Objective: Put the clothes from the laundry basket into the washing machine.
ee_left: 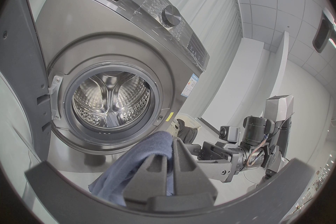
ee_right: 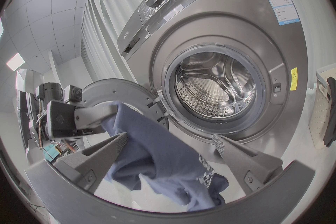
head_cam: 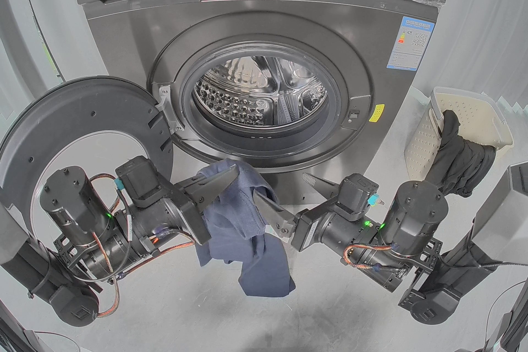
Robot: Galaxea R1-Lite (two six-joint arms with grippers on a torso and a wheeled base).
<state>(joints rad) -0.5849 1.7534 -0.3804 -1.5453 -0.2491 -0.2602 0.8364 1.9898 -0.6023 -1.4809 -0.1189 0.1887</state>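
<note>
Blue garment (head_cam: 248,237) in tight clamp of left gripper (head_cam: 228,177), its folds beside wide-open right gripper (head_cam: 279,186)

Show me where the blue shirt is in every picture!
Head view: blue shirt hangs from the left gripper, below the drum opening.
Left wrist view: blue shirt pinched in that gripper's fingers, close to the camera.
Right wrist view: blue shirt between the fingers of the open right gripper.
Shared landmark: the drum opening.
</note>
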